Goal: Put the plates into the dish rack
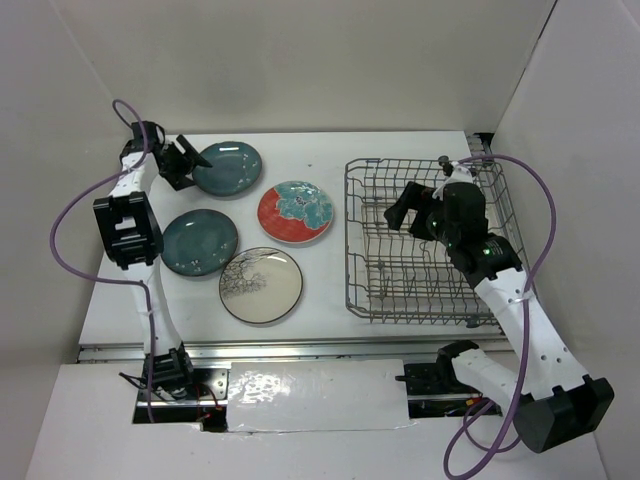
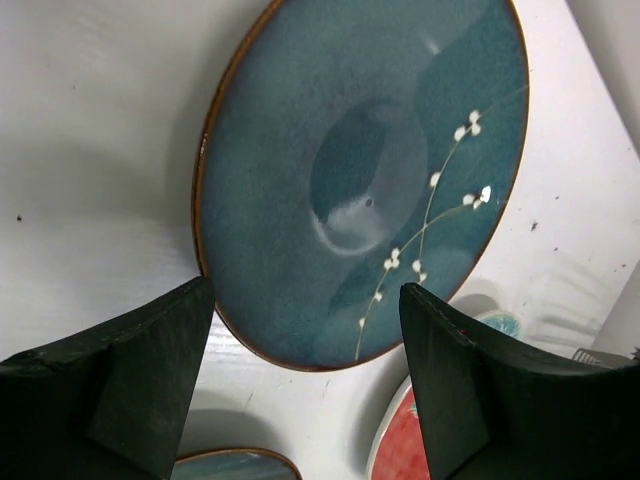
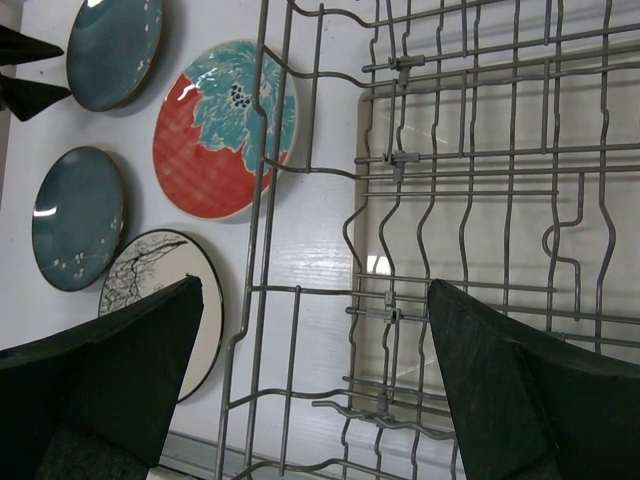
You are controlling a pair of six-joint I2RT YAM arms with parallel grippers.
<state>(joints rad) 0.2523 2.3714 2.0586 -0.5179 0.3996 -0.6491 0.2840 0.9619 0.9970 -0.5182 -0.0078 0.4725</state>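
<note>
Nearest the arm bases, flat on the white table [image 1: 322, 295], the grey-white plate [image 1: 261, 285], branch drawing upward. Just beyond it to the left, a teal plate [image 1: 200, 242]. Further back and to the right, the red plate [image 1: 296, 211] with its teal flower. Furthest of all, at the back left, the second teal plate [image 1: 228, 168]. All four lying face up, the two nearest touching at their rims, none yet in the dish rack [image 1: 420, 318] on the right. Likely spread out so that each rim can be taken.

Left gripper [image 2: 305, 300] reaching to that furthest plate, forearm stretched well back, jaws apart and flanking the rim nearest the wrist. No visible contact; seemingly lined up for an edge grasp.

Right gripper [image 3: 315, 290] hanging over the middle of the rack, elbow bent, wrist angled down and leftward, jaws wide apart on nothing. Probably placed there to receive or steady a plate among the tines.
</note>
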